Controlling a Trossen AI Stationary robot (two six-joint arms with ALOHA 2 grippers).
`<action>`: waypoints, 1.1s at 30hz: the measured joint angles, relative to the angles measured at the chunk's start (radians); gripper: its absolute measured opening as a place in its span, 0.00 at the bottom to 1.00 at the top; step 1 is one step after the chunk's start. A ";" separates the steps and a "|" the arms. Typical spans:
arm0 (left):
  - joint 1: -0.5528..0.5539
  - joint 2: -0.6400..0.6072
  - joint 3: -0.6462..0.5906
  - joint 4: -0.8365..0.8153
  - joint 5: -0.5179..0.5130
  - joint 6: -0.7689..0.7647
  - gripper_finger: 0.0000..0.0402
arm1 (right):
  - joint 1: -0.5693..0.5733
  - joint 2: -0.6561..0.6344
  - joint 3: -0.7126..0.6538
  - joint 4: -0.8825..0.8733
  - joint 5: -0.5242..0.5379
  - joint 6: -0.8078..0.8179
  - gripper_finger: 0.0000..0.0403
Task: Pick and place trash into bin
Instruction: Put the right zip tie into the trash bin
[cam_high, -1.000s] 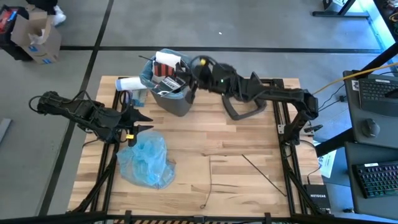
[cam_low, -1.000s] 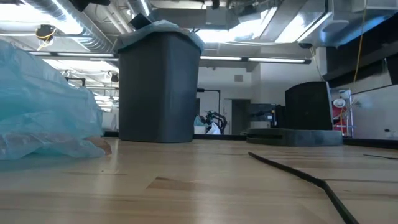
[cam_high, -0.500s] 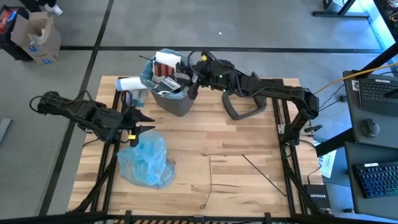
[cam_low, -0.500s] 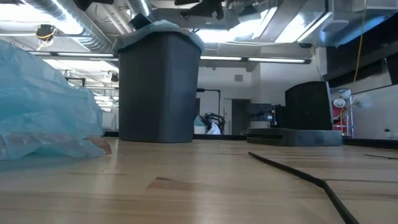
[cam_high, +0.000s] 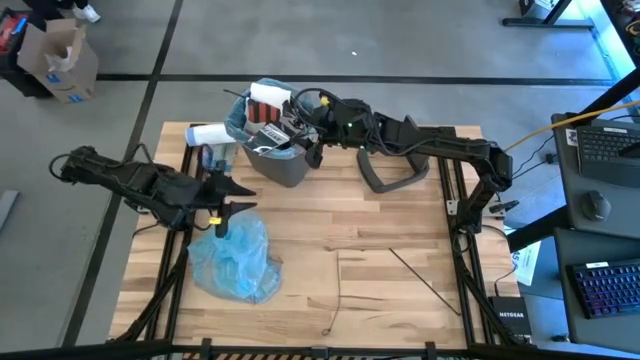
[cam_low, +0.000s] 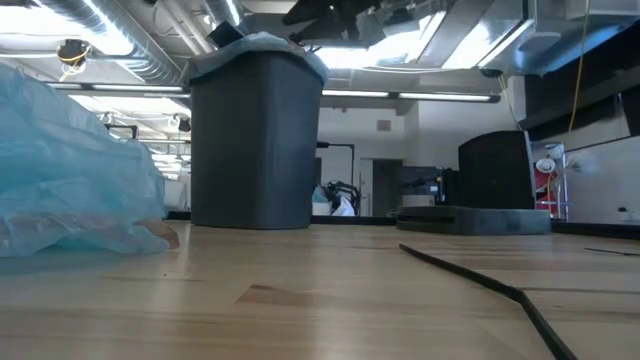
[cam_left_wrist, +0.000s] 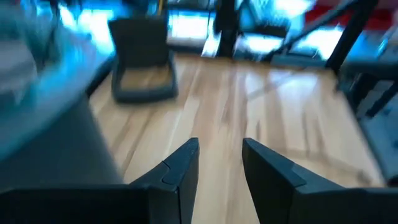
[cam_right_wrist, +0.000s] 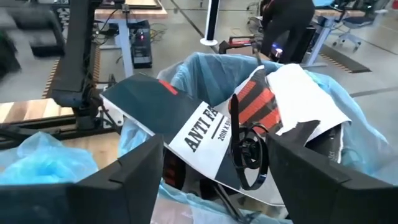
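Observation:
The dark grey bin (cam_high: 272, 150) (cam_low: 258, 140) with its light blue liner stands at the table's far middle. It is heaped with trash: a red-black-white printed packet (cam_right_wrist: 205, 127), white paper (cam_right_wrist: 301, 93) and a dark coiled strap (cam_right_wrist: 249, 155). My right gripper (cam_high: 310, 135) (cam_right_wrist: 217, 180) hangs open over the bin's right rim, tipped down, with nothing between its fingers. My left gripper (cam_high: 238, 197) (cam_left_wrist: 221, 162) is open above the table's left part, just beyond a crumpled light blue bag (cam_high: 236, 258) (cam_low: 70, 170) that lies on the wood.
The grey lid (cam_high: 388, 175) (cam_left_wrist: 143, 68) lies right of the bin. A thin dark stick (cam_high: 420, 280) (cam_low: 480, 280) lies near the right front, another (cam_high: 337, 295) at the middle front. A white roll (cam_high: 206, 133) sits at the far left corner. A cardboard box (cam_high: 60, 60) is on the floor.
My right gripper has sunk a little and tipped downward over the bin, shifting slightly toward the table's right; it now shows at the top of the low view, where it did not before.

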 joint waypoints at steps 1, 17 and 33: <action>0.000 0.000 0.004 0.041 -0.003 0.031 0.29 | 0.000 0.000 0.000 -0.001 0.000 -0.002 0.67; 0.376 0.146 0.164 0.412 0.030 0.306 0.29 | 0.050 0.000 0.000 0.073 0.026 -0.161 0.67; 0.644 0.304 0.193 0.391 0.088 0.270 0.29 | 0.073 0.000 0.000 0.116 0.056 -0.231 0.67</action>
